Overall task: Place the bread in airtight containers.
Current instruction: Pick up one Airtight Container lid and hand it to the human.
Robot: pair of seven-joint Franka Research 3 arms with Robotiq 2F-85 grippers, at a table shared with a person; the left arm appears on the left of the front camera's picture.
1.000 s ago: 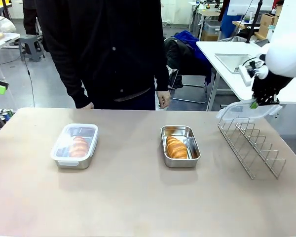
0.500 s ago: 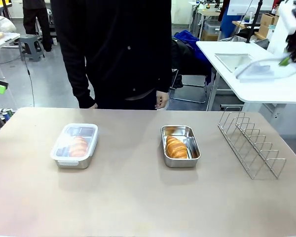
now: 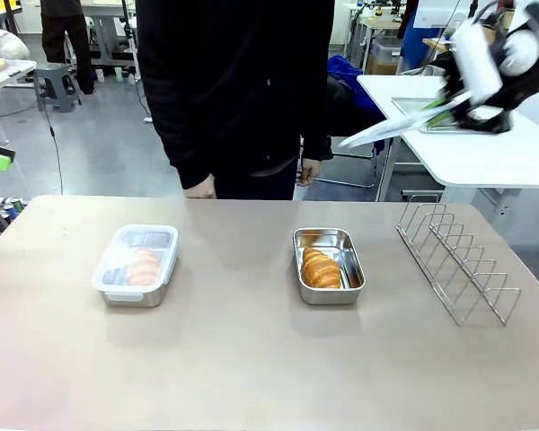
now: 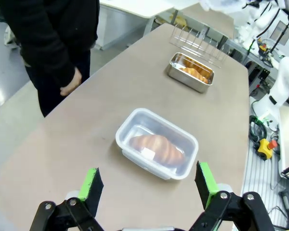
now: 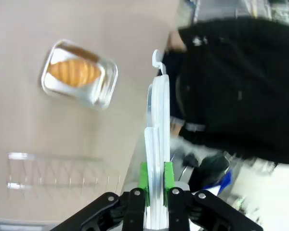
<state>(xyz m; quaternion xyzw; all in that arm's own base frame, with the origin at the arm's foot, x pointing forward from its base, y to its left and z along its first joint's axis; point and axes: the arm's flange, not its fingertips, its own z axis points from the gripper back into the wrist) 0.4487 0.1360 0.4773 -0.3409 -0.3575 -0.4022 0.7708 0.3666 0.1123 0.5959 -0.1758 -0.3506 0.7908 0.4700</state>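
Right hand (image 3: 458, 108) clamped on clear lid (image 3: 404, 126), carried high to cap open pan (image 3: 329, 265) with croissant (image 3: 321, 268); left hand (image 4: 147, 185) spread wide, idle.

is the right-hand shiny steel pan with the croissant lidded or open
Open: the shiny steel pan shows its croissant uncovered; the right gripper holds a clear plastic lid aloft.

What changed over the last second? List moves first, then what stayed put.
The right gripper, shut on the clear lid, rose from beside the wire rack and swung the lid toward the middle. The person shifted right. Both pans, the lidded pan and open pan, and the rack stayed put.
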